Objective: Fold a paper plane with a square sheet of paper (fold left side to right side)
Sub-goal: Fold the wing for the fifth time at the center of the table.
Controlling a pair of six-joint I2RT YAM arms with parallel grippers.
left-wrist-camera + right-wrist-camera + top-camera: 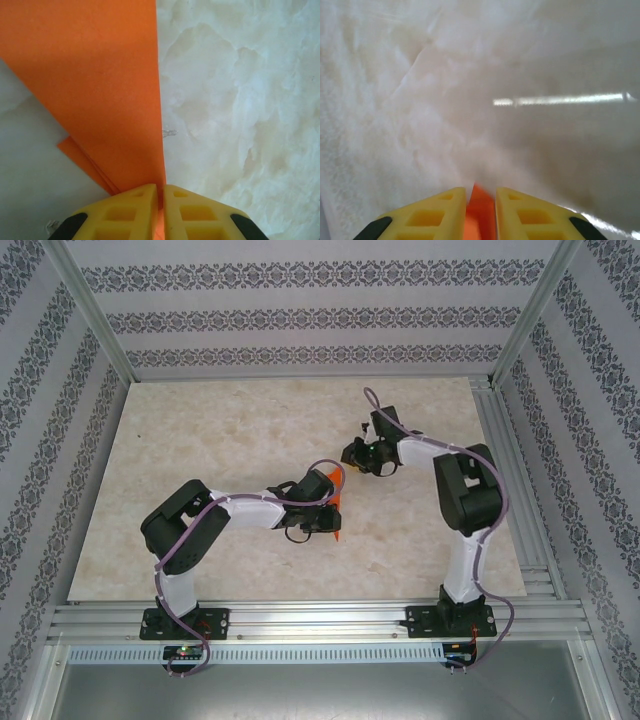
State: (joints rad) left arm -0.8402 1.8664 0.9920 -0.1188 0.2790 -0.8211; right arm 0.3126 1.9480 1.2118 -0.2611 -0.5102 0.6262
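Paper plane sits pinched in the narrow jaws of left gripper, with right gripper closing on it.

The plane is matt orange paper, faintly fibrous, its edges crisp; my left fingers and right fingers are yellow plastic, smooth with a dull sheen, moulded with square pockets; the table looks like pale marble, smooth, glossy enough to throw back a streak of light; the rails are brushed silvery metal; the walls look matt and printed.
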